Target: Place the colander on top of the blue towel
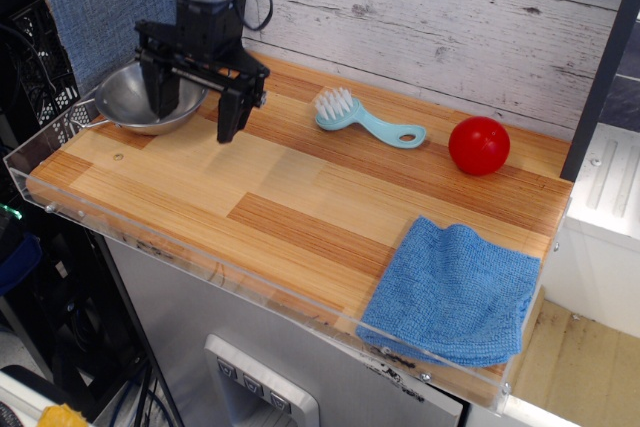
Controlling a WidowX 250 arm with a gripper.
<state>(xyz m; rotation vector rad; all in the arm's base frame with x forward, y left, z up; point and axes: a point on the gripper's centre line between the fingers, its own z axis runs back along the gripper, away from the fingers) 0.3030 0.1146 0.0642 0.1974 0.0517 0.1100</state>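
The counter [300, 197] was striped in light and darker brown wood. On it lay a medium-blue towel [452, 292], a red ball [479, 145], a light-blue brush [365, 119] with white bristles, and a silver colander [135, 99]. The fingers [229, 117] were black.

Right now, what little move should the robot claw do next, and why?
Probably lower a little and close. The open black gripper straddles the near rim of the shiny steel colander, one finger inside the bowl and one outside, and the square blue terry towel lies bare.

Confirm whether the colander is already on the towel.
No: the colander sits at the far left corner, while the towel lies bare at the near right.
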